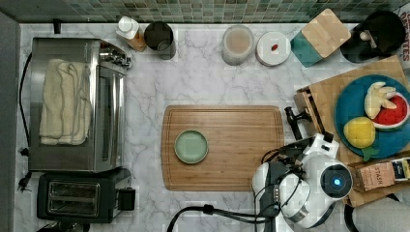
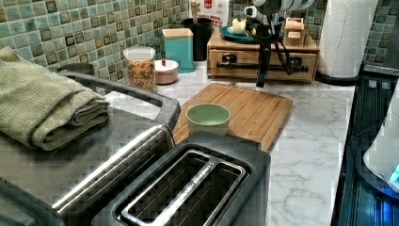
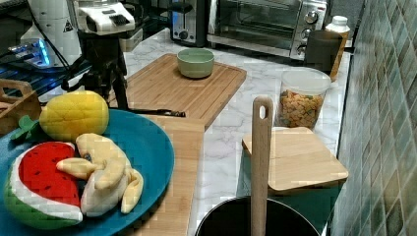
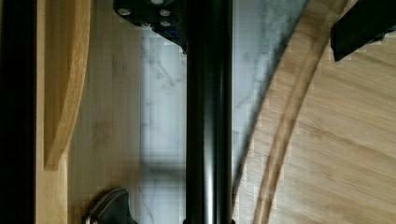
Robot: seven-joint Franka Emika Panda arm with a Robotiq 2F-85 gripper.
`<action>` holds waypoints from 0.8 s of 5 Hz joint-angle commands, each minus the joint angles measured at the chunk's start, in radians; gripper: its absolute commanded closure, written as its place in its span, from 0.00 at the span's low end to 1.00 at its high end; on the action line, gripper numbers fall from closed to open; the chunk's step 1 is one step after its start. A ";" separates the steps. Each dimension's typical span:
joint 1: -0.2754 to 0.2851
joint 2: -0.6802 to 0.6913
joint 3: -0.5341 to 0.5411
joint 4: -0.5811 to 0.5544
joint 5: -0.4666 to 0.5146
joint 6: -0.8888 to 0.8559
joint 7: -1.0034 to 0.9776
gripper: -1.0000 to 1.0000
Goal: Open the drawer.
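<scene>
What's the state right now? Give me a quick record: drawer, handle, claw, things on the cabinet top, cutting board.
drawer: light wood, under the wooden top; in the top view it looks pulled out slightly
handle: long black bar, running across the drawer front
claw: pointing down at the bar, in front of the drawer; fingers fully open
cabinet top: blue plate with toy fruit, tea box
cutting board: on the marble counter, carrying a green bowl
</scene>
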 commanded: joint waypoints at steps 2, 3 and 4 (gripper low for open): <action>0.155 -0.120 0.097 -0.237 -0.029 0.061 0.261 0.00; 0.200 -0.197 0.136 -0.308 -0.032 0.023 0.348 0.00; 0.238 -0.238 0.172 -0.367 -0.008 0.037 0.388 0.00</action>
